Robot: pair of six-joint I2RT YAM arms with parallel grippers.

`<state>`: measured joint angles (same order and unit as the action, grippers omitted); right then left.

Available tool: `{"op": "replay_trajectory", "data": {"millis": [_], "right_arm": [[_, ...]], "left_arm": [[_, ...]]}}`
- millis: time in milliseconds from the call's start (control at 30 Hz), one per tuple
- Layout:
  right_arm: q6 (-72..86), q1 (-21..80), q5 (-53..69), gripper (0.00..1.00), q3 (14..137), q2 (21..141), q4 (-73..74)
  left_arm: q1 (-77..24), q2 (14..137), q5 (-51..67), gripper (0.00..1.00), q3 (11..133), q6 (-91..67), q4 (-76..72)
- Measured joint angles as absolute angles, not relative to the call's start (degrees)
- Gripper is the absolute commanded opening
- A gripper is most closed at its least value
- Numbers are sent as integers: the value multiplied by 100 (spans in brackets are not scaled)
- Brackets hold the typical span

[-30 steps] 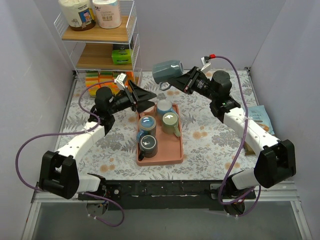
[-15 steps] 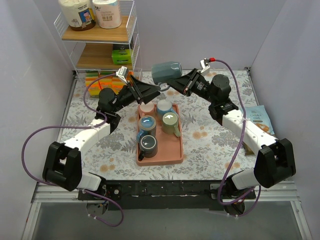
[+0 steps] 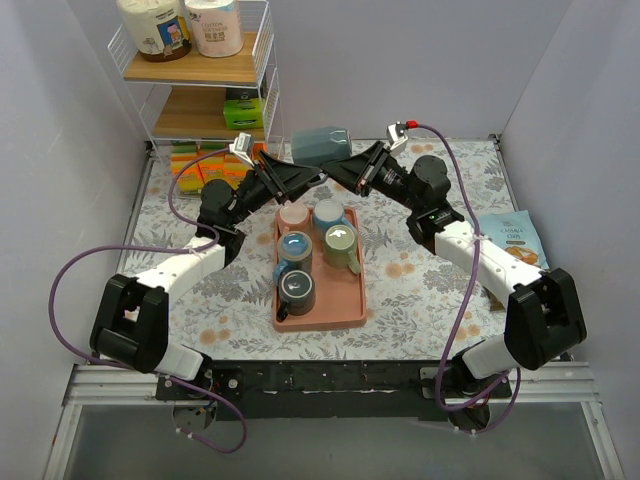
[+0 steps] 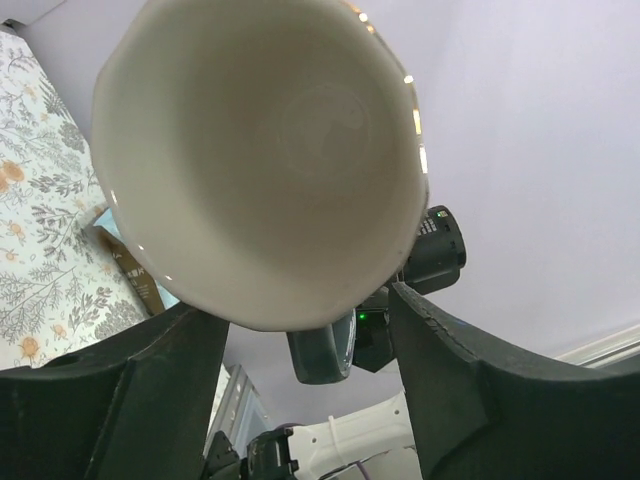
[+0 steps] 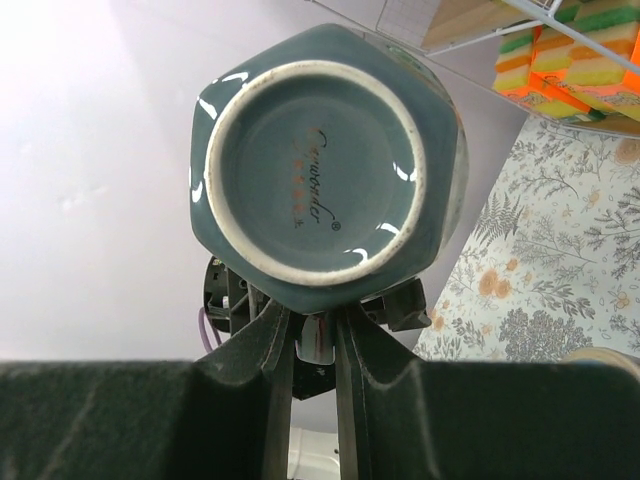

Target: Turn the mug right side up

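The teal mug [image 3: 322, 146] hangs in the air above the far end of the tray, tipped on its side. My right gripper [image 3: 347, 172] is shut on the mug's handle; in the right wrist view the mug's base [image 5: 318, 165] faces the camera above my right gripper [image 5: 315, 322]. My left gripper [image 3: 310, 173] has come up from the left, and its jaws stand open on either side of the mug's handle. In the left wrist view the white inside of the mug [image 4: 260, 150] fills the frame above my left gripper [image 4: 300, 305]. I cannot tell whether the left fingers touch the rim.
A pink tray [image 3: 345, 298] with several upside-down mugs lies under both grippers. A wire shelf rack [image 3: 200, 70] with sponges and jars stands at the back left. A snack bag [image 3: 522, 236] lies at the right by the wall.
The right arm carried the mug left. The left arm rose and reached in until its jaws flank the mug's handle, and they have narrowed.
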<state>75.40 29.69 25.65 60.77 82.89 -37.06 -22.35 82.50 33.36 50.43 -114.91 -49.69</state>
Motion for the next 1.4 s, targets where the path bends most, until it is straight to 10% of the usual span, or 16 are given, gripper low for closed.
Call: {"op": "replay_trajectory", "data": {"millis": [733,833,1200,1400], "right_arm": [[7494,2926,2875,1,5931,8374,-3907],[7343,2912,2923,1,5931,8377,-3898],[7159,2845,3194,1,5937,8538,-4327],[7317,2829,3260,52,5948,8652,-4703]], "left_arm": [[-2237,8250,3332,25,4722,-11601,-5234],[-2237,8250,3345,0,4722,-11679,-5236],[-2237,8287,3295,0,4724,-11686,-5411],[-2235,8287,3232,0,4762,-11649,-5518]]}}
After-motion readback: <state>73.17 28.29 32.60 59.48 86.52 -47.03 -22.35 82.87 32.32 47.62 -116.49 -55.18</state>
